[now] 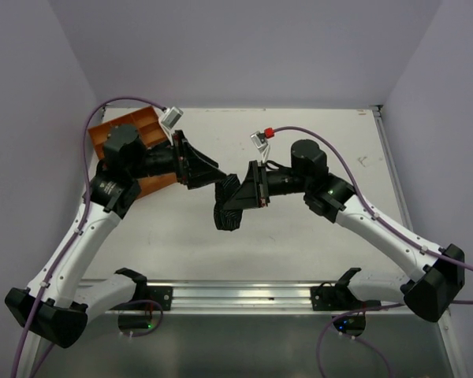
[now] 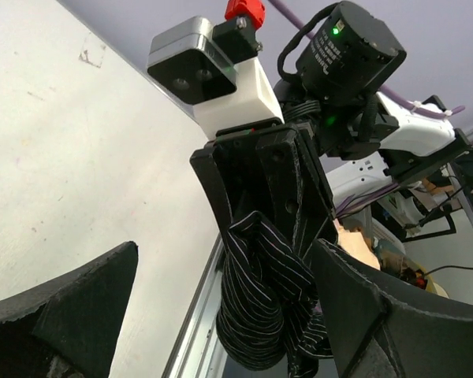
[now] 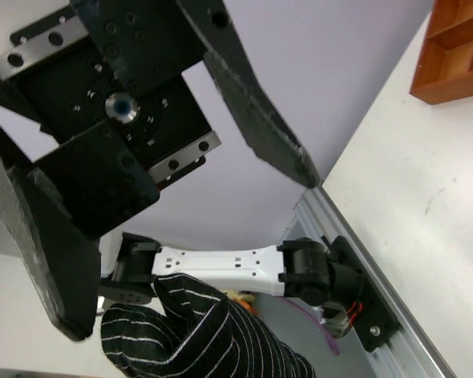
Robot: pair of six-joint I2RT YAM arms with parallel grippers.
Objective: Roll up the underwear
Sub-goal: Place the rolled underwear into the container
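Gripping the underwear (image 1: 227,211) in the right jaws, partly closed on one bunched end. Black fabric with thin pale stripes, hanging as a crumpled wad over the middle of the desk (image 1: 315,260); lifted well clear of it. Holding the left jaws spread wide and empty, just left of the wad and a bit farther back, pointed at it. Seen from the left wrist: dangling in that wide gap, close to its right-hand side, contact unclear. Orange tray (image 3: 453,63) at the far left, well apart, not involved. Judged step: mid-air regrasp or straightening, not rolling proper; no tidy roll, no flat spread yet. Probably early in the task. Next move likely calls for closing the left jaws on a free hanging edge, pulling taut against the right grip, then laying flat on the desk to start the roll. Worth avoiding a pinch through several layers.
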